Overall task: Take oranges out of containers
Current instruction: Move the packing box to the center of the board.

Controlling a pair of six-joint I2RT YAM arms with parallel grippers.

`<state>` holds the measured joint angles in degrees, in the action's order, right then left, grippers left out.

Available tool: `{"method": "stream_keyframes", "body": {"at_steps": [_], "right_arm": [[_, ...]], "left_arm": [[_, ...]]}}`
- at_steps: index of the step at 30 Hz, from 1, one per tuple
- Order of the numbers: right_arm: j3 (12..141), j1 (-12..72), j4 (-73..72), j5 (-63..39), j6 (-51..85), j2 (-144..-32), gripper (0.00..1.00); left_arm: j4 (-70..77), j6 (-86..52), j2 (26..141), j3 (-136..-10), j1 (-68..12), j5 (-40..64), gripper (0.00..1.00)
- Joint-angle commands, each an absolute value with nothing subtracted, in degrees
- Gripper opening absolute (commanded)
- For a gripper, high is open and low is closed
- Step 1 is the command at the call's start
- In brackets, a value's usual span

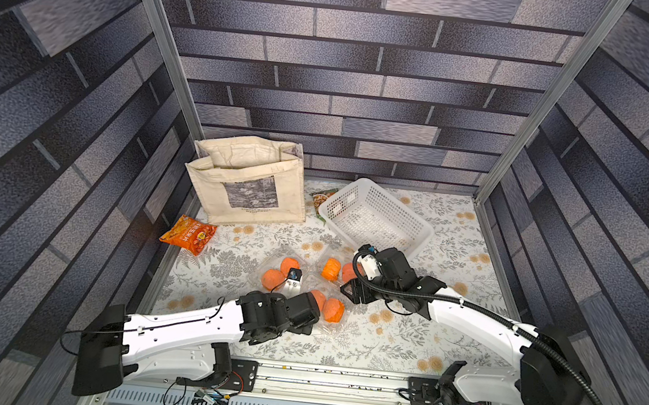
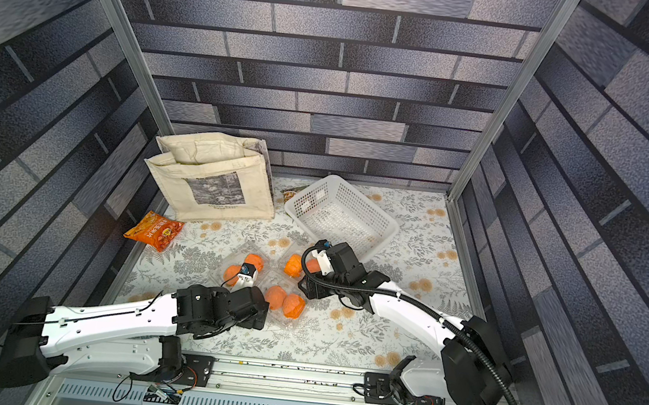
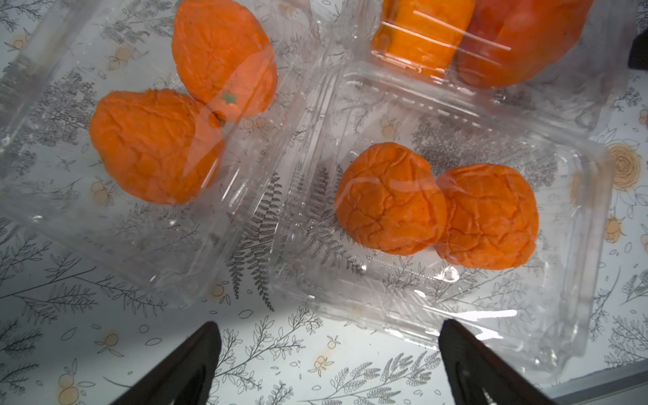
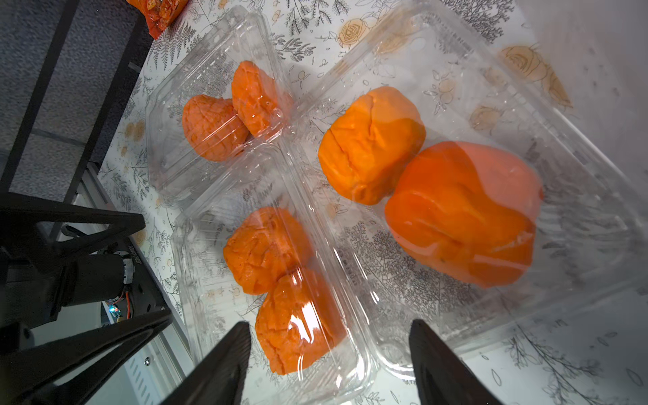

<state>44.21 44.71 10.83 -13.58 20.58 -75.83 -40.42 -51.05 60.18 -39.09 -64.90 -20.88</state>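
On the floral table, you find two arms reaching in from the near rail: the left arm and the right arm, both angled toward the centre. In the far left corner a beige tote bag stands upright. Near it, a white perforated basket sits at an angle to the walls.

Locate the three clear containers at the centre of the table, clustered edge to edge between the two wrists. An orange snack packet lies flat near the left wall, apart from the cluster.

Note the six oranges. All lie inside, two per container, each pair touching and seen through the plastic lids.

The left gripper hovers at the near edge of the nearest container. Its jaws are spread wide and grip nothing. The right gripper hangs above the seam between two containers. Its jaws stand apart, released, and you see no orange held.
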Motion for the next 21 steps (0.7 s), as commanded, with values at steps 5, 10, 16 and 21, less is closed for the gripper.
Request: {"method": "stream_keyframes", "body": {"at_steps": [5,10,16,21], "right_arm": [[42.69,45.44,9.06,-13.44,21.42,-74.23,0.72],[40.45,45.44,9.36,-11.89,22.26,-73.27,0.72],[38.53,45.44,8.72,-10.72,23.54,-72.03,0.71],[36.96,45.44,8.96,-10.33,24.23,-70.87,0.70]], "left_arm": [[-33.48,-44.73,62.68,-37.57,-60.72,-15.56,0.96],[-32.13,-40.05,68.03,-39.89,-58.16,-12.70,0.96],[-29.75,-35.55,73.35,-42.98,-56.18,-11.02,1.00],[-25.69,-29.59,77.10,-45.85,-53.64,-10.85,1.00]]}}
